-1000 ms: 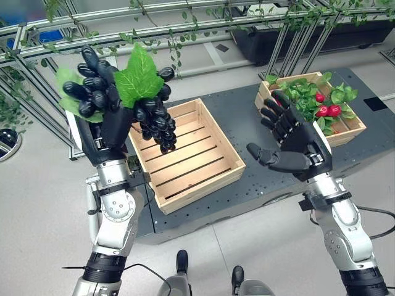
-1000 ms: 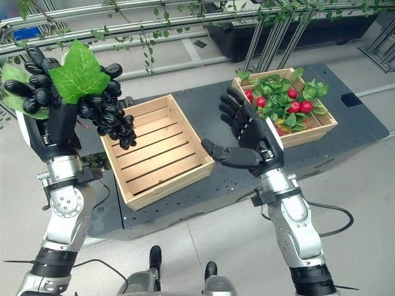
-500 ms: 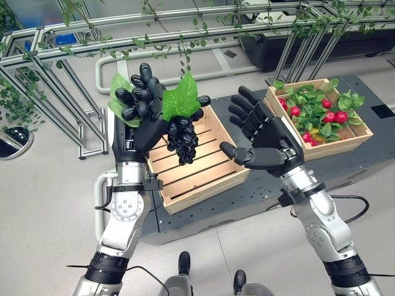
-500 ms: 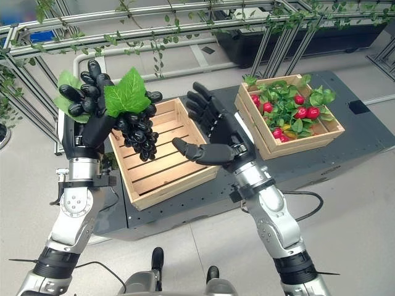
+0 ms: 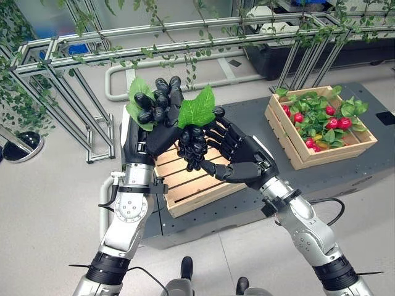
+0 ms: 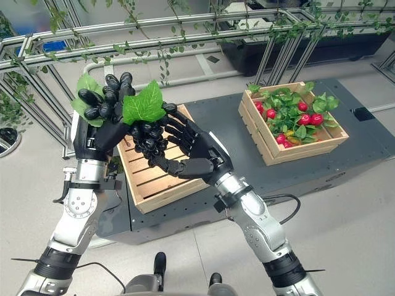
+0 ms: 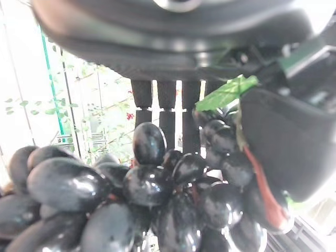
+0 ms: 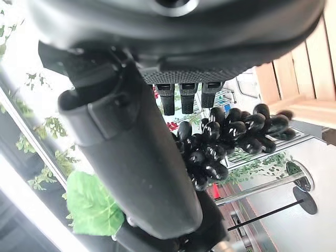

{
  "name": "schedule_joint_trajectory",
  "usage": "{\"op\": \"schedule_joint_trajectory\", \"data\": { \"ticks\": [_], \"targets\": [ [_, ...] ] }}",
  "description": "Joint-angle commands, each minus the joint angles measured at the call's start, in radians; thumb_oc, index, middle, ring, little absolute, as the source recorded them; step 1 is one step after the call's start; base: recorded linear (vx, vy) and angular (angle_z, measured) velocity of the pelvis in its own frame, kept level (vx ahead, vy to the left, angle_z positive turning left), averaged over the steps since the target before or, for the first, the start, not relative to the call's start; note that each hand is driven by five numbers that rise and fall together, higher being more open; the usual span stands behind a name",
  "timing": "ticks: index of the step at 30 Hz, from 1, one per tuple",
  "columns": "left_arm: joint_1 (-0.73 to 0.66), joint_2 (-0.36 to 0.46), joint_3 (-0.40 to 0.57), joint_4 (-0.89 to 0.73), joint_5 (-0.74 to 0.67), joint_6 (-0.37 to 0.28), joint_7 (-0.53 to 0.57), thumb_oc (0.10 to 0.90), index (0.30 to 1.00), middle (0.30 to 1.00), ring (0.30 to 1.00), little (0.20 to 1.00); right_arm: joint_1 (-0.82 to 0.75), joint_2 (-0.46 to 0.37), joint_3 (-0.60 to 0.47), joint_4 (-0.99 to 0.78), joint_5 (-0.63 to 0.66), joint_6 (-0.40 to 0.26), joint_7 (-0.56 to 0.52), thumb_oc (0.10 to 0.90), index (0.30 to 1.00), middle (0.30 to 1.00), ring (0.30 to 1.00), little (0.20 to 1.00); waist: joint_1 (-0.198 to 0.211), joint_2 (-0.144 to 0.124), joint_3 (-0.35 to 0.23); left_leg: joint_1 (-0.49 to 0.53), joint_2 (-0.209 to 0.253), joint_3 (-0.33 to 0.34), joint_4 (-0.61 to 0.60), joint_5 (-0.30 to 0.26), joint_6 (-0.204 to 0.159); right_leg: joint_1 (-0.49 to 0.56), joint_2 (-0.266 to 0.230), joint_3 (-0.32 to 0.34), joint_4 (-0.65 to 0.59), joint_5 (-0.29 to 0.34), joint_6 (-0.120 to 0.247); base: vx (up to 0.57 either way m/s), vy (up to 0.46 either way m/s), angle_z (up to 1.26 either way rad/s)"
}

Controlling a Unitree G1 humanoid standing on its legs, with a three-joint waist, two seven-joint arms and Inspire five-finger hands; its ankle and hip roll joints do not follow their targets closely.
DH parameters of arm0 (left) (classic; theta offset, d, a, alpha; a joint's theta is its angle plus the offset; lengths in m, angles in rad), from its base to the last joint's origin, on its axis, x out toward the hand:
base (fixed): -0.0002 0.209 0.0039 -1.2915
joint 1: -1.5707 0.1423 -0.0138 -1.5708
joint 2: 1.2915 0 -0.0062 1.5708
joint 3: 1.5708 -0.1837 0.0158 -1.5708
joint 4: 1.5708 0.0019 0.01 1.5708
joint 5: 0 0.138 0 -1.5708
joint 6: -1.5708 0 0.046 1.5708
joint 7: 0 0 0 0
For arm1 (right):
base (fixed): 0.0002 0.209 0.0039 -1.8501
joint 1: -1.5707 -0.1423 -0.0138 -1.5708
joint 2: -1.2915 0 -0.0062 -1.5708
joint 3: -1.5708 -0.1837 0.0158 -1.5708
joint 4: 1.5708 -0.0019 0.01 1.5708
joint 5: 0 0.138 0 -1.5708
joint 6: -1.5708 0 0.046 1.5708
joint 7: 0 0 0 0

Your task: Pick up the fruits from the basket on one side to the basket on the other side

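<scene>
left hand (image 5: pixel 148 132) clutching the grape bunch (image 5: pixel 192 143) above the empty crate (image 5: pixel 188 182), right hand (image 5: pixel 244 163) spread wide beside it.

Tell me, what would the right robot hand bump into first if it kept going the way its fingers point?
Most likely the bunch of black grapes held up by the left robot hand. The right robot hand is open right beside the hanging bunch, above the empty wooden crate. Whether they already touch is unclear.

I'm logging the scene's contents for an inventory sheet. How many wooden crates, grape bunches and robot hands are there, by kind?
Slatted wooden crates: 2, the near one bare, the far one holding leaves and red fruit.
Bunches of black grapes with green leaves: 1.
Dark robot hands: 2, left hand, right hand.
Total: 5.
</scene>
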Motion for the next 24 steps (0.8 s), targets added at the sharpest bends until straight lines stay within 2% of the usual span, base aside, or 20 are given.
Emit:
{"op": "schedule_joint_trajectory", "data": {
  "ticks": [1,14,18,24],
  "targets": [
    [-0.095,0.017,-0.038,-0.068,-0.022,-0.097,-0.047,0.400,0.300,0.300,0.300,0.300,-0.014,0.047,0.022,-0.022,0.070,-0.075,-0.006,0.800,0.900,0.900,0.900,0.900,0.012,0.010,-0.177,0.117,0.054,0.021,0.002,-0.178,-0.058,-0.044,-0.042,-0.033,0.012,0.041,0.010,0.00,0.000,0.00],
    [-0.085,0.030,-0.100,-0.073,-0.019,-0.088,-0.133,0.400,0.300,0.300,0.300,0.300,-0.012,0.059,0.033,-0.027,0.132,-0.104,-0.019,0.800,0.900,0.900,0.900,0.900,0.010,0.011,-0.174,0.123,0.062,0.030,0.002,-0.177,-0.056,-0.048,-0.035,-0.021,0.021,0.037,0.008,0.00,-0.001,0.00],
    [-0.079,0.037,-0.109,-0.073,-0.039,-0.089,-0.164,0.400,0.300,0.300,0.300,0.300,-0.005,0.063,0.040,-0.037,0.184,-0.051,0.019,0.800,0.900,0.900,0.900,0.900,0.008,0.010,-0.175,0.123,0.063,0.035,0.002,-0.176,-0.056,-0.050,-0.034,-0.017,0.022,0.036,0.008,0.00,0.000,0.00],
    [-0.070,0.039,-0.123,-0.083,-0.051,-0.093,-0.189,0.400,0.300,0.300,0.300,0.300,0.009,0.058,0.061,-0.034,0.222,-0.025,0.051,0.800,0.900,0.900,0.900,0.900,0.006,0.008,-0.178,0.124,0.065,0.038,0.002,-0.174,-0.055,-0.050,-0.033,-0.015,0.020,0.039,0.007,0.00,0.000,0.00]
  ]
}}
